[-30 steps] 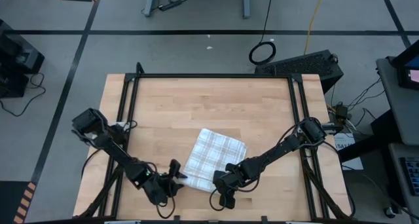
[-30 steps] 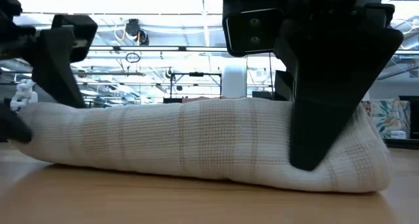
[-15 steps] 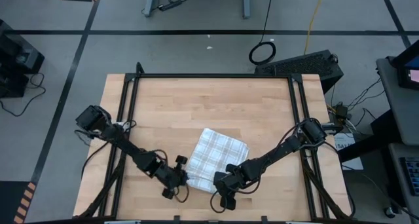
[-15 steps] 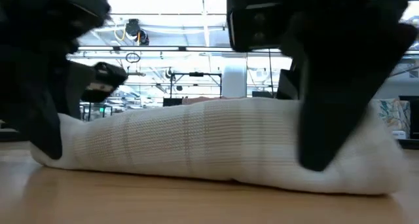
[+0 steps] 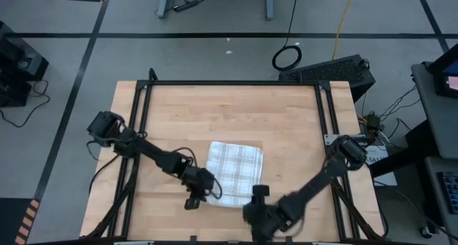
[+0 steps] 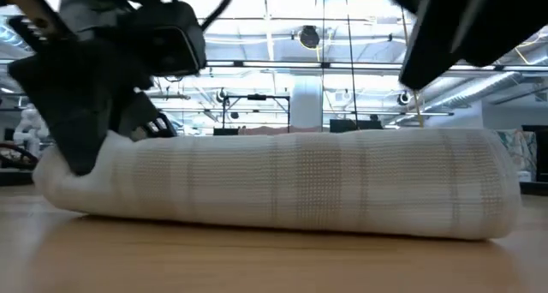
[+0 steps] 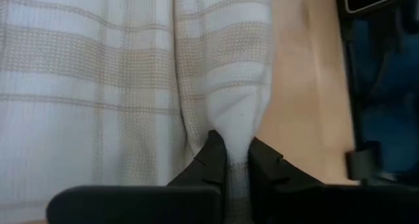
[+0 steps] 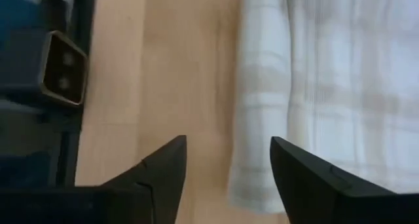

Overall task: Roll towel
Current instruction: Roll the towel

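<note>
The wooden desk [image 5: 215,109] fills the centre of the high view. The towel [image 5: 234,172], folded into a thick pad, lies on the desk at lower centre of that view. The left pincer [image 5: 207,191] is at the towel's lower-left edge, its fingers [image 7: 213,160] closed on a pinch of towel cloth. The right pincer [image 5: 259,193] is just below the towel's lower-right corner, clear of the cloth, fingers [image 8: 163,168] spread apart and holding nothing.

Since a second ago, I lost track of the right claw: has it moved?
Yes. The right claw let go of the towel and rose above the table, now open.
</note>
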